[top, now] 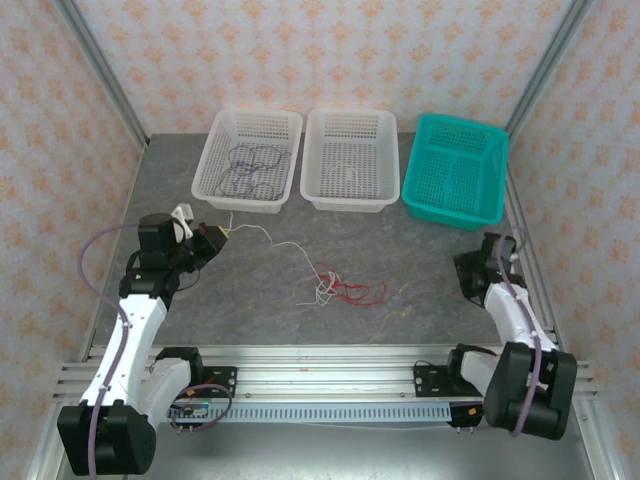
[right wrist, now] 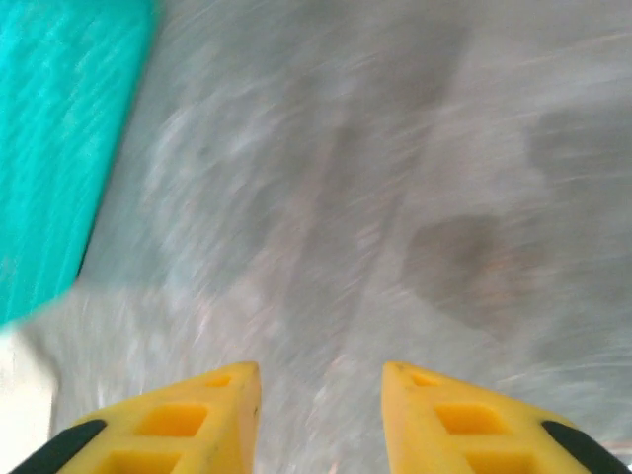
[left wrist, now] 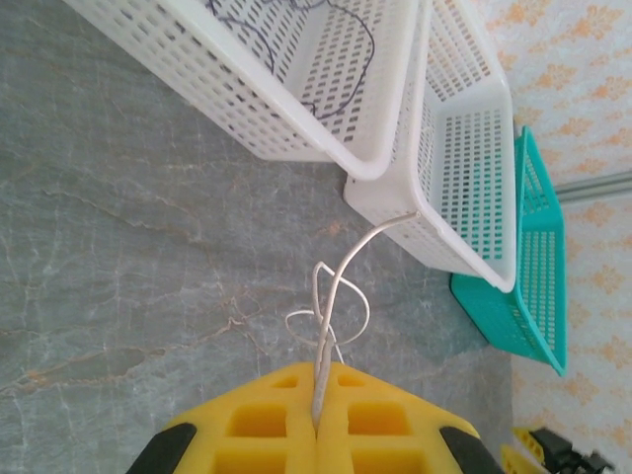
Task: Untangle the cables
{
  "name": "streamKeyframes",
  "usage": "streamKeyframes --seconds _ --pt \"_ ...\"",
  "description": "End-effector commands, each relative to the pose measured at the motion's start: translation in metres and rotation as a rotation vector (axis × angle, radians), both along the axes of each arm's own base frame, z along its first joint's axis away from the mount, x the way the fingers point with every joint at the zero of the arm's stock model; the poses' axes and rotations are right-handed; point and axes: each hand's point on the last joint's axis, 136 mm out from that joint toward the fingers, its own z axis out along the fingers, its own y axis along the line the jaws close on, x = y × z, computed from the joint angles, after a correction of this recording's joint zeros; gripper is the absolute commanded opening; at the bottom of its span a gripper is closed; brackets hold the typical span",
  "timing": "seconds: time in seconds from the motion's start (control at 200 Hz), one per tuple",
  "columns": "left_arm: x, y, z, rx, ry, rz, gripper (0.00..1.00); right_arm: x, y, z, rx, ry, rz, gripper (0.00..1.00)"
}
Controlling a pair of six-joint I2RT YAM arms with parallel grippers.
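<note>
A white cable (left wrist: pixel 341 276) is pinched tight by the left fingers (left wrist: pixel 267 415) near the counter's (top: pixel 430 270) left edge. The right fingers (right wrist: pixel 197 420) are spread apart near the right edge.

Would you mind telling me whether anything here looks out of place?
Yes: a knot of red and white cables lies loose on the table, outside the baskets, with one white strand pinched in the left gripper.

Motion blur smears the tabletop (right wrist: pixel 395 197) and teal basket (right wrist: pixel 59 138) at the right wrist. The white cable (left wrist: pixel 341 276) is visible where it enters the left gripper (left wrist: pixel 318 380) and its closed jaws. Its crossings with the red cable (top: pixel 358 292) are too small to tell.
</note>
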Motion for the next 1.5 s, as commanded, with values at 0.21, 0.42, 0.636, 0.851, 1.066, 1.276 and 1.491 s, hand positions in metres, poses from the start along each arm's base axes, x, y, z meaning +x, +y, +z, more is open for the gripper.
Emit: streamKeyframes --seconds 0.21,0.42,0.636,0.851,1.066,1.276,1.491 --pt "-0.013 -0.006 -0.008 0.026 0.019 -0.065 0.0 -0.01 0.217 0.069 -0.314 -0.308 1.109 0.58" --pt "-0.017 -0.004 -0.007 0.059 0.023 -0.072 0.0 -0.033 0.275 0.026 -0.623 -0.264 1.578 0.72" --pt "-0.014 -0.002 -0.009 0.052 0.012 -0.05 0.0 -0.047 0.296 -0.014 -0.583 -0.177 1.77 0.89" --pt "-0.014 0.005 -0.009 0.091 0.02 -0.022 0.0 -0.053 0.298 -0.053 -0.585 -0.046 1.799 0.76" --pt "-0.022 0.046 -0.017 0.262 0.124 0.151 0.0 -0.023 0.264 -0.05 -0.787 0.01 1.567 0.18" --pt "-0.04 0.101 -0.026 0.391 0.252 0.395 0.0 0.019 0.173 -0.019 -0.709 0.088 0.931 0.0" --pt "-0.058 0.119 -0.05 0.382 0.351 0.506 0.0 0.015 0.076 -0.003 -0.511 0.089 0.397 0.0"
